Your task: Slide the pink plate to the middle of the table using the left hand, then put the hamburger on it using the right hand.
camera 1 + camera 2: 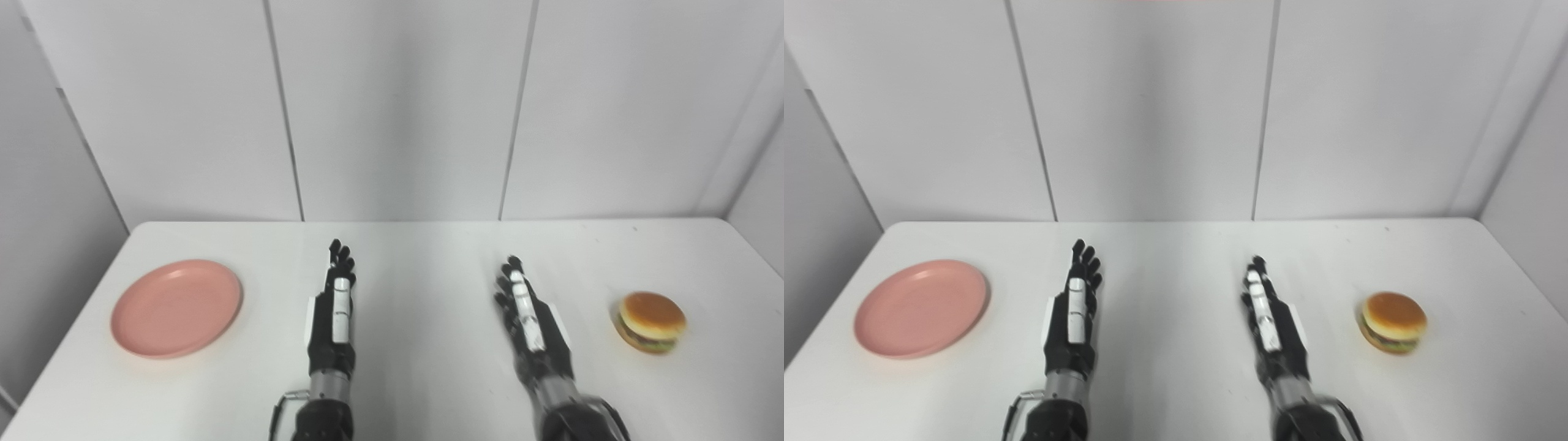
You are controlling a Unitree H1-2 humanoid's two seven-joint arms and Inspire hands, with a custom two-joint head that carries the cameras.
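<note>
Left hand (334,306) and right hand (527,312): both empty, fingers extended and apart, over the white table (422,380). Pink plate (176,307) lies well outboard of left hand. Hamburger (651,322) sits outboard of right hand, untouched.

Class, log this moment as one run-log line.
pink plate: table's left, untouched | hamburger: right | left hand: open | right hand: open

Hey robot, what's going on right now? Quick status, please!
Left hand and right hand open, holding nothing, over mid-table. Pink plate far left, untouched; hamburger far right on the table. Nothing in the way.
</note>
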